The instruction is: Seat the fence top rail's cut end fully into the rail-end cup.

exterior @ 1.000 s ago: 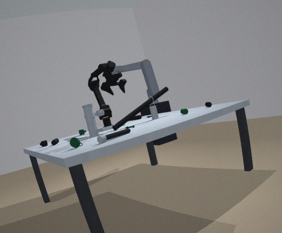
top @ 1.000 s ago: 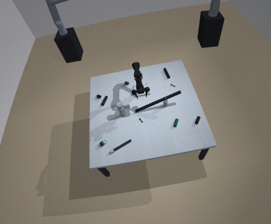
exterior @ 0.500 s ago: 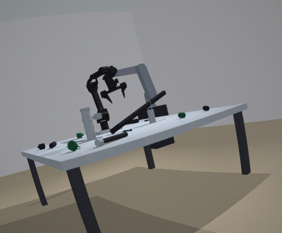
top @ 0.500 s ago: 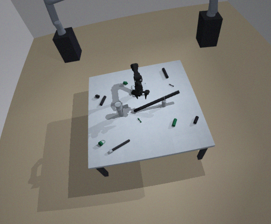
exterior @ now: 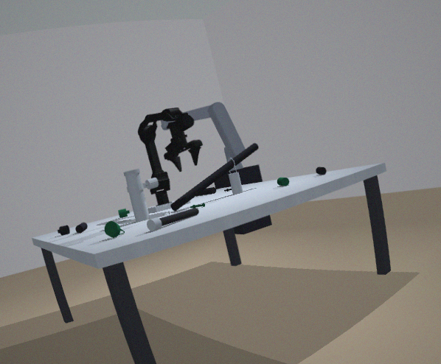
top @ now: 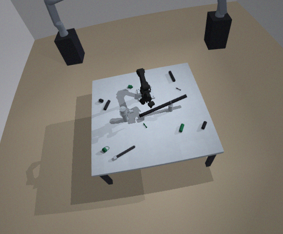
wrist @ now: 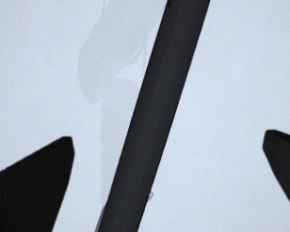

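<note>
The black rail (top: 156, 108) (exterior: 212, 177) (wrist: 153, 113) slants through the wire loop of the loop cap (exterior: 232, 159) on the short post (top: 170, 108) (exterior: 235, 183). Its lower end is down near the table, outside and below the cup. The rail-end cup (top: 130, 110) (exterior: 151, 183) hangs at the upper part of the big post (top: 125, 117) (exterior: 137, 201), facing the rail side. My gripper (top: 146, 103) (exterior: 188, 167) (wrist: 169, 141) is open and empty above the rail. In the wrist view the rail crosses between the fingertips, below them, not touching.
A green bolt (top: 145, 125) (exterior: 198, 205) lies near the rail's low end. A dark tube with a white end (top: 125, 151) (exterior: 179, 217) and a green ringed cap (top: 104, 149) (exterior: 112, 229) lie towards the front edge. A green cylinder (top: 181, 127) (exterior: 283, 181) lies beyond the short post.
</note>
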Robot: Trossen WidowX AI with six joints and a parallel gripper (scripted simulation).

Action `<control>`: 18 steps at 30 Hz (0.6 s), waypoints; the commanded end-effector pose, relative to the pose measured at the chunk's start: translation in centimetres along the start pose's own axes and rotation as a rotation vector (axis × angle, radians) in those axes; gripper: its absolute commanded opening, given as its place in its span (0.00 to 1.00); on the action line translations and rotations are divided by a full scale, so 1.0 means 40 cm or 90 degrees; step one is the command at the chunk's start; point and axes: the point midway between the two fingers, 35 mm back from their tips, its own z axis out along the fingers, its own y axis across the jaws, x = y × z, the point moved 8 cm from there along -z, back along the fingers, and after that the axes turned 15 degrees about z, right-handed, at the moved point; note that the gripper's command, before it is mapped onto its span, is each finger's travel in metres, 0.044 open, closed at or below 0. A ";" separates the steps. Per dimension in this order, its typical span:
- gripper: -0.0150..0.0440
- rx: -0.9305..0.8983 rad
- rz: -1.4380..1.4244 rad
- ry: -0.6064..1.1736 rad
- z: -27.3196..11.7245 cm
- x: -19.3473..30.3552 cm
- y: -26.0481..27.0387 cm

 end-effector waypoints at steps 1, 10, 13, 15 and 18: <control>1.00 0.071 0.194 -0.015 0.045 0.012 0.024; 1.00 0.071 0.194 -0.015 0.049 0.012 0.024; 1.00 0.071 0.194 -0.015 0.087 0.012 0.021; 1.00 0.071 0.194 -0.015 0.118 0.012 0.017; 1.00 0.071 0.194 -0.015 0.132 0.011 0.014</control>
